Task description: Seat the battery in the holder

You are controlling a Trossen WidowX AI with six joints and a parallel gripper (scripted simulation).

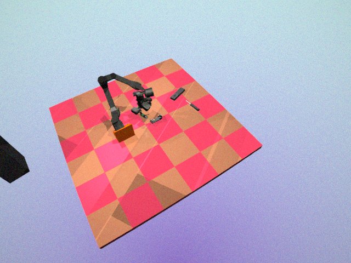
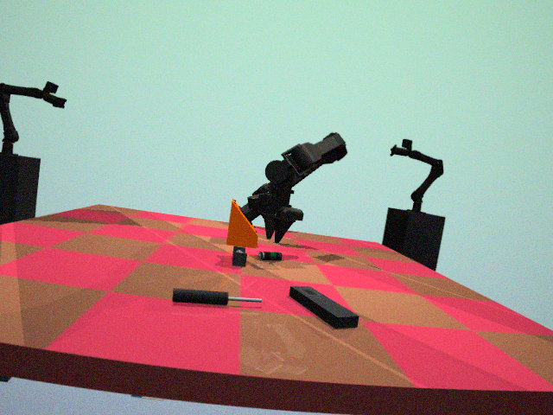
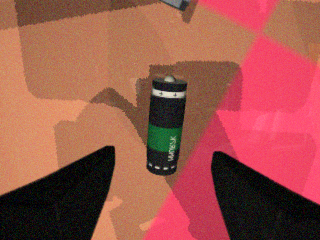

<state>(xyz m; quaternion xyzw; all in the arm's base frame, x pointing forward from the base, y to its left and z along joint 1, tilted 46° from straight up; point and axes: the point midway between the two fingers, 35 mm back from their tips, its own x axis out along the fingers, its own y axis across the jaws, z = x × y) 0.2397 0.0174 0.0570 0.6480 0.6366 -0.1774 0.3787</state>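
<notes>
The battery [image 1: 143, 115] [image 2: 270, 256] [image 3: 165, 125] is black with a green band and lies on its side on the table. In the wrist view its terminal end points up the frame, away from the fingers. The holder [image 1: 156, 119] [image 2: 239, 257] stands beside it, empty; only a grey corner of it shows at the top edge of the wrist view [image 3: 177, 4]. My gripper [image 2: 273, 241] [image 3: 163, 157] is open, with nothing between its fingers. It hangs above the battery, whose flat end shows between the two fingertips in the wrist view.
A black bar-shaped block [image 1: 177, 93] [image 2: 323, 307] and a screwdriver with a black handle [image 1: 194, 106] [image 2: 200, 296] lie farther out on the checkered table [image 1: 181, 147]. An orange wedge [image 1: 124, 133] [image 2: 240, 230] stands at the arm's base. Two other arms stand on dark pedestals beyond the table.
</notes>
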